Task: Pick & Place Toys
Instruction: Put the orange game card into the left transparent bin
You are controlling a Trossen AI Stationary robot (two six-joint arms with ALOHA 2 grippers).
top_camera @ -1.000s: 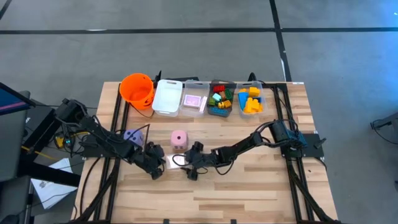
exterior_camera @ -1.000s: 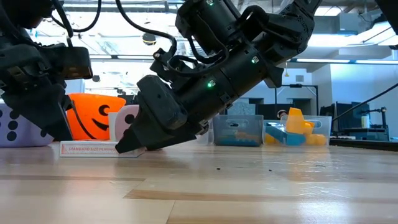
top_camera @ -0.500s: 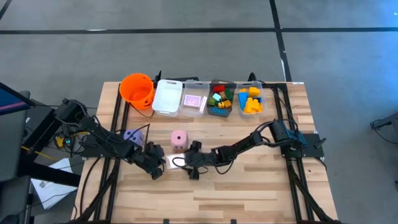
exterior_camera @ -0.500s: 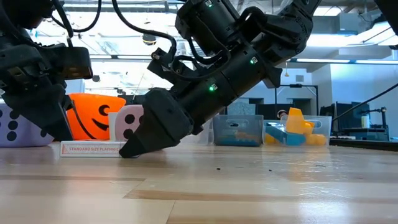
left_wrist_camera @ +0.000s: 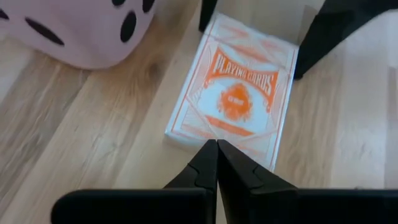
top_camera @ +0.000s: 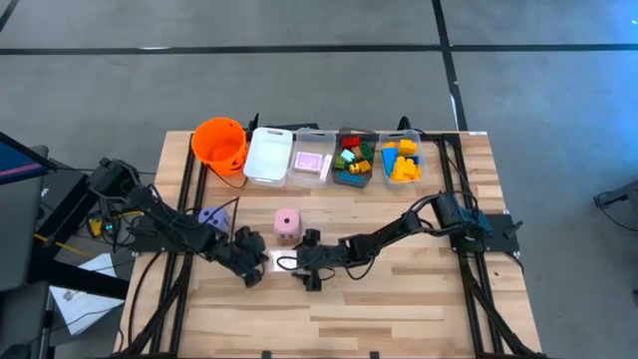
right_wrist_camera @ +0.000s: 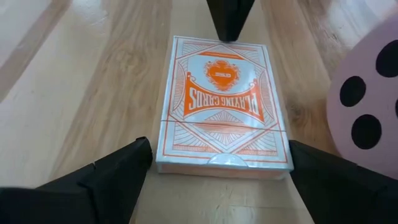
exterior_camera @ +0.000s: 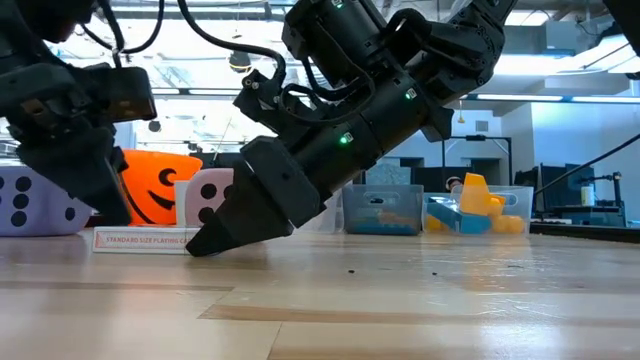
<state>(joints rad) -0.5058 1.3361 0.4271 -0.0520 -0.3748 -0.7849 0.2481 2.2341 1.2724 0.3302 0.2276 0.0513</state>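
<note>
Where the table shows bare, card deck [right_wrist_camera: 222, 104] between right tool's [right_wrist_camera: 217, 171] spread fingers.

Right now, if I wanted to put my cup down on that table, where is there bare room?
The front strip of the table, nearer than both arms, is bare wood. So is the patch between the bins and the right arm. It is crowded mid-table: the card box, pink die, purple die, the shut left fingers and open right fingers.

Orange bucket [top_camera: 220, 144] at the table's [top_camera: 399, 309] eleven o'clock corner, white bin [top_camera: 268, 155] just beside it at three o'clock, clear bins [top_camera: 416, 147] continuing the row.
</note>
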